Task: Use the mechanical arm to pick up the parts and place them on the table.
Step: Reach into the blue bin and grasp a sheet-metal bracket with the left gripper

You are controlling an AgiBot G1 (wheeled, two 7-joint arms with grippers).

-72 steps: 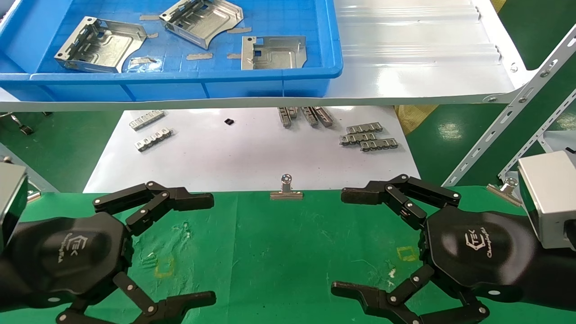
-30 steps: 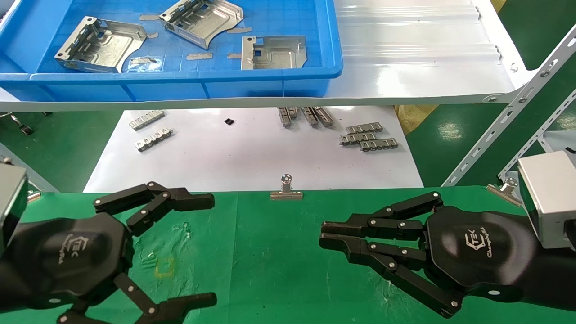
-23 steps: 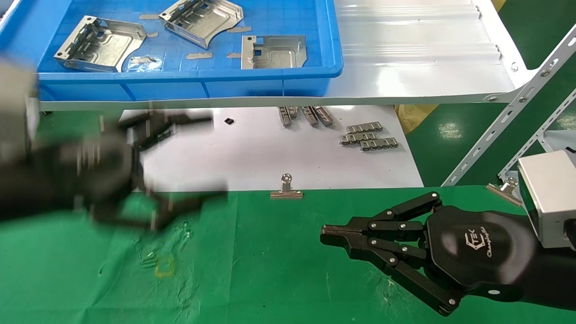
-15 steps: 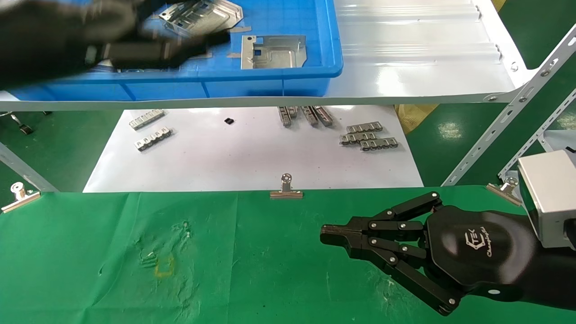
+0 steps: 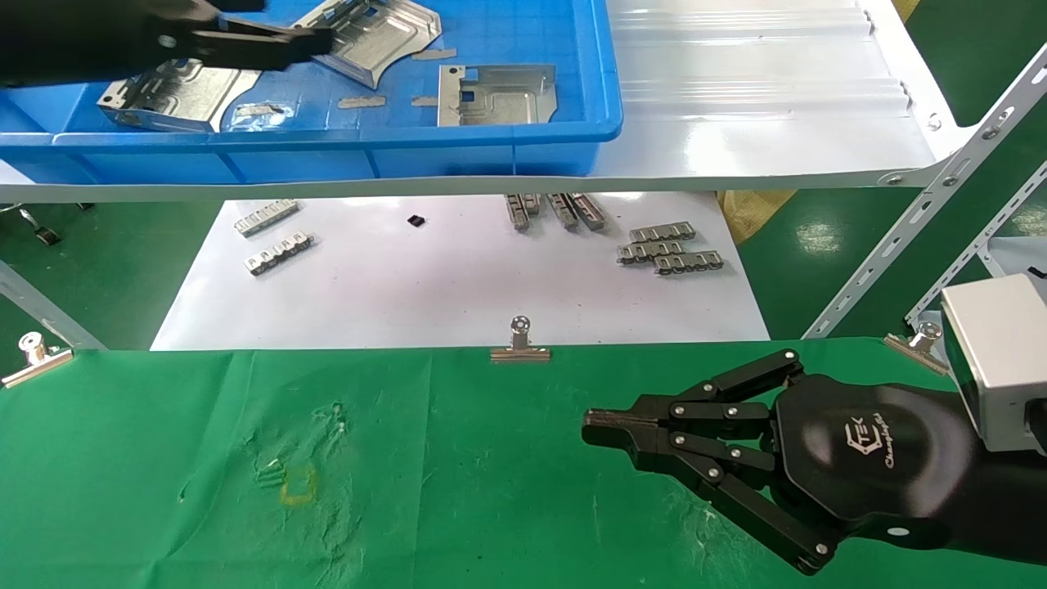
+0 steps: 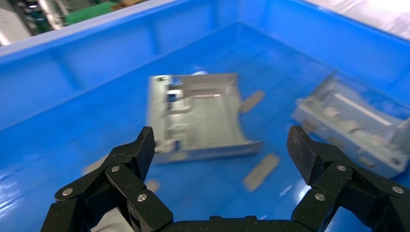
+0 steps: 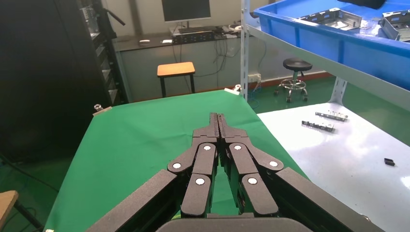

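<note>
Approach step, no part yet lifted. The left gripper (image 6: 220,154) hung inside the blue plastic crate (image 5: 343,147), jaws spread wide and empty, with one stamped sheet-metal part (image 6: 198,118) lying flat on the crate floor directly ahead of the gap between the fingertips (image 6: 143,145); a second part (image 6: 353,130) lay beyond the other fingertip, apart from the first. In the head view three parts rested in the crate, the leftmost part (image 5: 176,94) partly under the left gripper (image 5: 245,41), the third part (image 5: 495,94) well clear toward the crate's near wall. The right gripper (image 5: 601,429) was parked high over the green table (image 5: 458,491), jaws pressed together on nothing. The next move, by judgement, called for a descent so the fingertips straddle a raised flange, then a closing grip. Loose tape strips lay just beside the target, and the crate walls stood well apart from both fingertips, leaving room to lower. The table lay open ahead of the right gripper, bounded by a binder clip (image 5: 519,343) at its far edge.
</note>
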